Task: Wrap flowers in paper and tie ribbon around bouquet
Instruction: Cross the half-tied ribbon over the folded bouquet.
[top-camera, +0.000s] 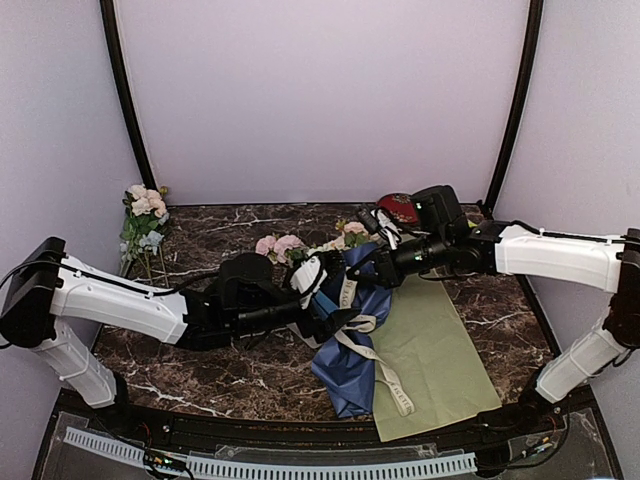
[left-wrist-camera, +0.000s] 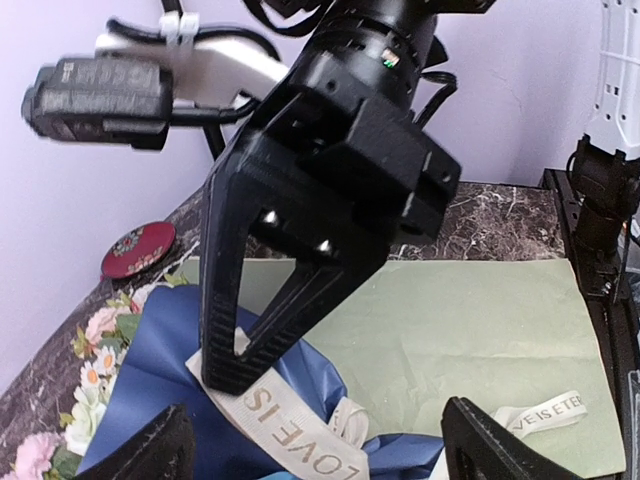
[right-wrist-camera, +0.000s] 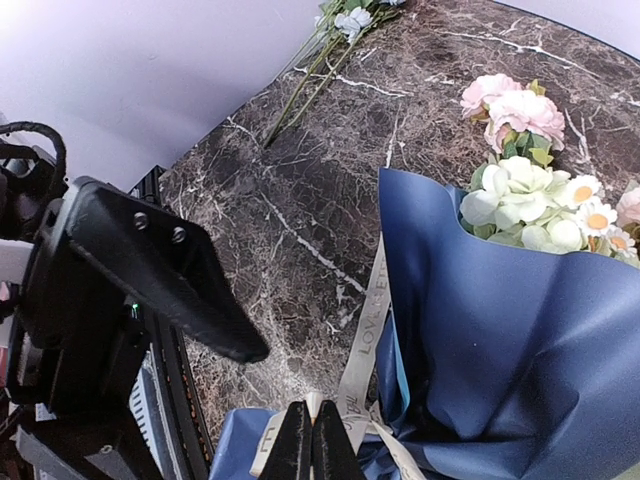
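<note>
Ribbon (left-wrist-camera: 300, 440) pinched at the bouquet (top-camera: 348, 375)
Right end effector (right-wrist-camera: 312, 445) is closed on the ribbon; left end effector (left-wrist-camera: 320, 440) hangs wide open just above. The bouquet lies on the tabletop (top-camera: 230, 375), its edge on a green sheet (top-camera: 435, 360).

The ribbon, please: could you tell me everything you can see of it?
The ribbon is a flat, beige, satin-looking band printed with dark lettering; "LOVE IS" is legible. It lies loosely looped across the middle of the blue-wrapped bouquet, and one tail trails onto the green sheet. The right gripper, shut, appears to pinch it near its other end.
</note>
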